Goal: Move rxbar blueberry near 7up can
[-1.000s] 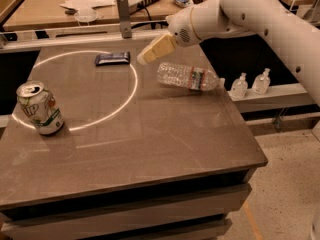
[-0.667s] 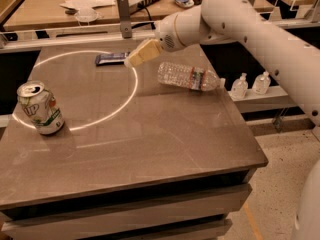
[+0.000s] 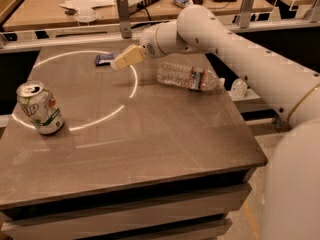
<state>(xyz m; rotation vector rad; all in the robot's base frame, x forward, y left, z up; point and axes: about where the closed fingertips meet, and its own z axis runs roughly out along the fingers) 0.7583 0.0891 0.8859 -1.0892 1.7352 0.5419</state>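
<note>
The rxbar blueberry (image 3: 103, 59) is a small dark blue flat bar lying at the far left of the table, partly hidden behind my gripper. My gripper (image 3: 122, 60) reaches in from the right on the white arm, its beige fingers right at the bar's right end and just above the table. The 7up can (image 3: 40, 107) stands upright near the table's left edge, white and green with a silver top, well in front of the bar.
A clear plastic water bottle (image 3: 189, 76) lies on its side at the far right of the grey table (image 3: 150, 149). A bright ring of light marks the table's left half. A metal post (image 3: 123, 15) and a cluttered desk stand behind.
My gripper has moved left and down across the table, from near the bottle to the right end of the blue bar, now covering part of it.
</note>
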